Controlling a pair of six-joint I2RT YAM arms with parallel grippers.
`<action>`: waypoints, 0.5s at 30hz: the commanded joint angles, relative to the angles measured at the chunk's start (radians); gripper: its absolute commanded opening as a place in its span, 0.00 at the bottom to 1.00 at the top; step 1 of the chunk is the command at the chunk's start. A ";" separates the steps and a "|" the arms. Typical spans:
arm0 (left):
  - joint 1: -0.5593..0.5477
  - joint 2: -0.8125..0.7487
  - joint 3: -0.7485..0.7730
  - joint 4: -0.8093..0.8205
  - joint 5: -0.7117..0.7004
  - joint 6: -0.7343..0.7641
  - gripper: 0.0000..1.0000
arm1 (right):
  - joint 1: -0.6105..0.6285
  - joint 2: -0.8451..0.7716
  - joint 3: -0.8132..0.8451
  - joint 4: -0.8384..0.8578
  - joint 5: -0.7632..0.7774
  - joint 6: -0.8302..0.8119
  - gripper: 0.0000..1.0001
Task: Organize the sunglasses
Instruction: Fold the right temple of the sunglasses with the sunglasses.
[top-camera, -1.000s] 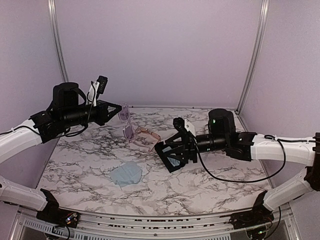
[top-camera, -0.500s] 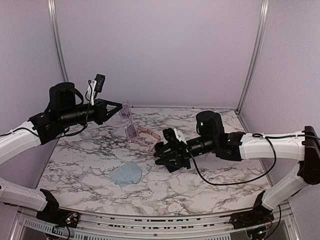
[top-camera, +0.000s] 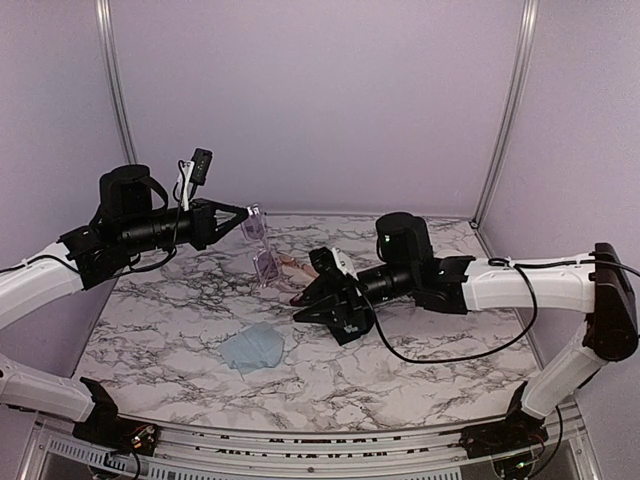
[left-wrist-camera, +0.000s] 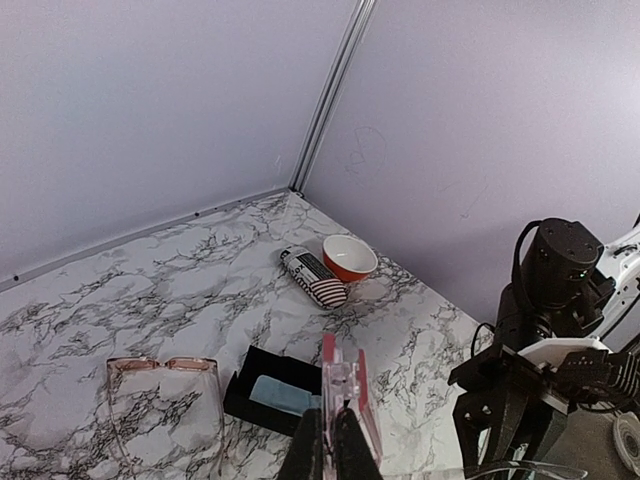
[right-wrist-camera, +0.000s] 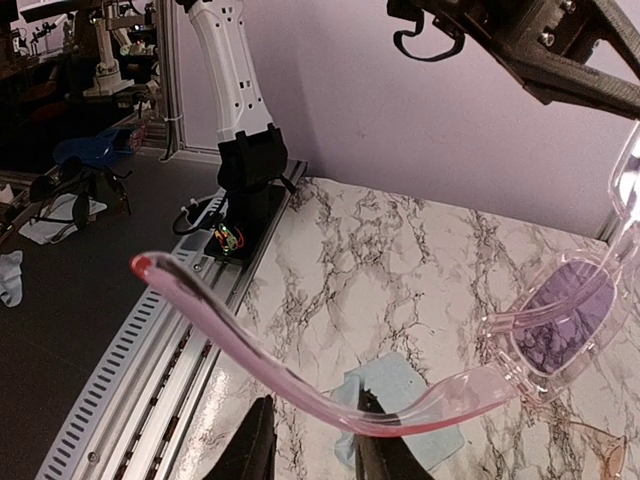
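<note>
The lilac translucent sunglasses (top-camera: 264, 262) hang in the air above the back left of the table. My left gripper (top-camera: 247, 213) is shut on their frame near a hinge (left-wrist-camera: 345, 375). One temple arm sweeps toward my right gripper (top-camera: 303, 300). In the right wrist view that temple (right-wrist-camera: 250, 365) crosses just over the fingertips (right-wrist-camera: 372, 405). My right gripper (right-wrist-camera: 315, 410) is open, its fingers partly apart with table showing between them. The sunglasses (left-wrist-camera: 165, 400) with a translucent peach-pink frame lie flat on the table behind it.
An open black case (left-wrist-camera: 270, 395) with a blue cloth inside lies beside the peach-pink pair. A striped case (left-wrist-camera: 312, 278) and a red bowl (left-wrist-camera: 350, 258) sit farther back right. A loose blue cloth (top-camera: 253, 348) lies near the table's front left.
My right arm has swung left, off the black case and toward the hanging temple arm, its jaws narrowing. My left gripper has kept hold of the lilac pair and raised it slightly.
</note>
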 joint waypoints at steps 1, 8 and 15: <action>0.005 0.009 -0.009 0.045 0.024 -0.008 0.00 | 0.010 0.022 0.056 0.034 -0.018 0.005 0.28; 0.005 0.028 -0.003 0.045 0.046 -0.015 0.00 | 0.012 0.032 0.069 0.078 -0.033 0.029 0.29; 0.005 0.029 -0.006 0.046 0.087 -0.022 0.00 | 0.013 0.041 0.082 0.078 -0.033 0.015 0.29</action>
